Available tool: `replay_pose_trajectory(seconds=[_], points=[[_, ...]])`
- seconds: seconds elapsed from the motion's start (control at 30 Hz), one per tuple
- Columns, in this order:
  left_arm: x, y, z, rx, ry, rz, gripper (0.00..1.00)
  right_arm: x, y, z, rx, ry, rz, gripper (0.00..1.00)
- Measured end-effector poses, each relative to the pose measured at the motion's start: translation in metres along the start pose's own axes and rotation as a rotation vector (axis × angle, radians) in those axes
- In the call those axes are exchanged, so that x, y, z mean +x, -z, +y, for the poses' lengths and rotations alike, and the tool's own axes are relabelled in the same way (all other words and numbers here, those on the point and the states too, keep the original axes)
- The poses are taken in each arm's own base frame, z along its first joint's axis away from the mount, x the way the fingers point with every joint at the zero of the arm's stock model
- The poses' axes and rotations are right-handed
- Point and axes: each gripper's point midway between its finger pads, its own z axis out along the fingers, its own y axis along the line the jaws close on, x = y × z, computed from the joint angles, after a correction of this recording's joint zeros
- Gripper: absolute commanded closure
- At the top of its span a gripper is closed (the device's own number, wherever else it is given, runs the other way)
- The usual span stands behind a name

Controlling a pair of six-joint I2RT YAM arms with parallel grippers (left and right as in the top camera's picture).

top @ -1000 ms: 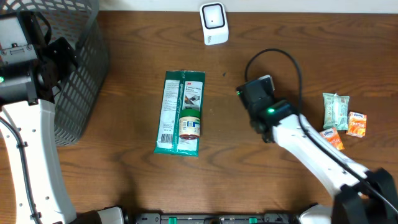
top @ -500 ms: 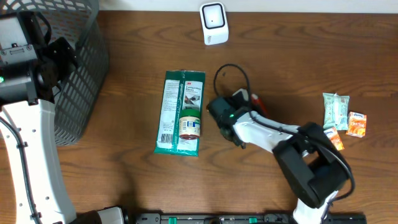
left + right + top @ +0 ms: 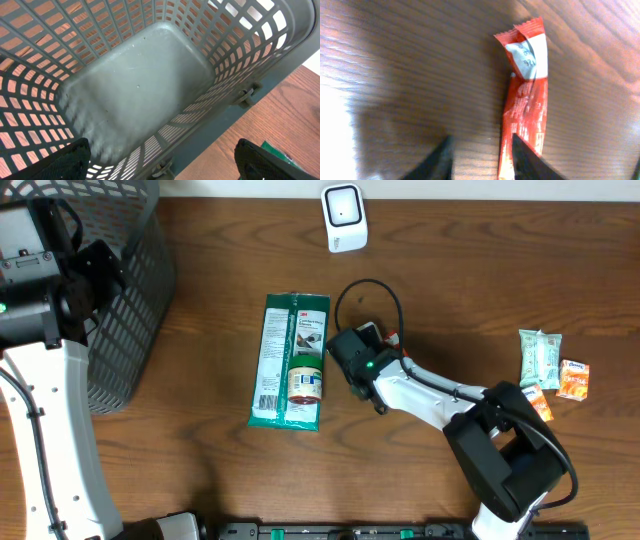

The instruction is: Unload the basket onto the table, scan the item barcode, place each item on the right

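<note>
Right pincer (image 3: 360, 348) sits mid-frame overhead, beside a long green package (image 3: 290, 360). A thin red foil sachet (image 3: 393, 337) peeks out at its upper right, below the white box scanner (image 3: 343, 218).

Left wrist: left pincer (image 3: 167, 162) gapes wide over a grey mesh basket (image 3: 140, 85).

Right wrist: fingers (image 3: 442, 157) parted, released. The sachet lies flat on the brown wood table (image 3: 420, 60), lower end by the right-hand finger.

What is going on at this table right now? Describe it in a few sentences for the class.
The right gripper is low over the middle of the table with its jaws apart. A red sachet lies flat on the wood by one finger and does not look gripped. A long green package lies close beside that arm. The white scanner stands at the far edge, and nothing is held up to it. The left gripper hangs wide open over the grey basket.
</note>
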Motion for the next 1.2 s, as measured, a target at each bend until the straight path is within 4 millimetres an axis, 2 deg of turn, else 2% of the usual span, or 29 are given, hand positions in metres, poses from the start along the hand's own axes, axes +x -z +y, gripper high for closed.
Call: replay_pose_trajectory(seconds=[0.13,0.2,0.3,0.4,0.47,0.6,0.7,0.83,0.93,1.03,1.2], points=[[0.0,0.0,0.0,0.0,0.0,0.0,0.08,0.002,0.015,0.009,-0.101,0.008,0.048,0.48],[0.0,0.0,0.0,0.0,0.0,0.0,0.08,-0.004,0.023,0.009,-0.15,-0.018,0.039,0.52],[0.0,0.0,0.0,0.0,0.0,0.0,0.07,-0.025,0.043,-0.008,-0.244,-0.113,-0.016,0.66],[0.0,0.0,0.0,0.0,0.0,0.0,0.08,-0.044,0.061,-0.038,-0.341,-0.235,-0.067,0.99],[0.0,0.0,0.0,0.0,0.0,0.0,0.07,-0.047,0.063,-0.056,-0.402,-0.312,-0.064,0.99],[0.0,0.0,0.0,0.0,0.0,0.0,0.08,-0.037,0.044,-0.076,-0.493,-0.423,-0.003,0.99],[0.0,0.0,0.0,0.0,0.0,0.0,0.08,-0.028,0.025,-0.077,-0.546,-0.471,0.033,0.99],[0.0,0.0,0.0,0.0,0.0,0.0,0.08,-0.017,0.002,-0.059,-0.629,-0.479,0.066,0.99],[0.0,0.0,0.0,0.0,0.0,0.0,0.08,-0.007,-0.008,-0.039,-0.699,-0.464,0.108,0.99],[0.0,0.0,0.0,0.0,0.0,0.0,0.08,0.003,-0.016,-0.028,-0.727,-0.459,0.148,0.99],[0.0,0.0,0.0,0.0,0.0,0.0,0.07,-0.002,-0.017,-0.017,-0.801,-0.457,0.14,0.99]])
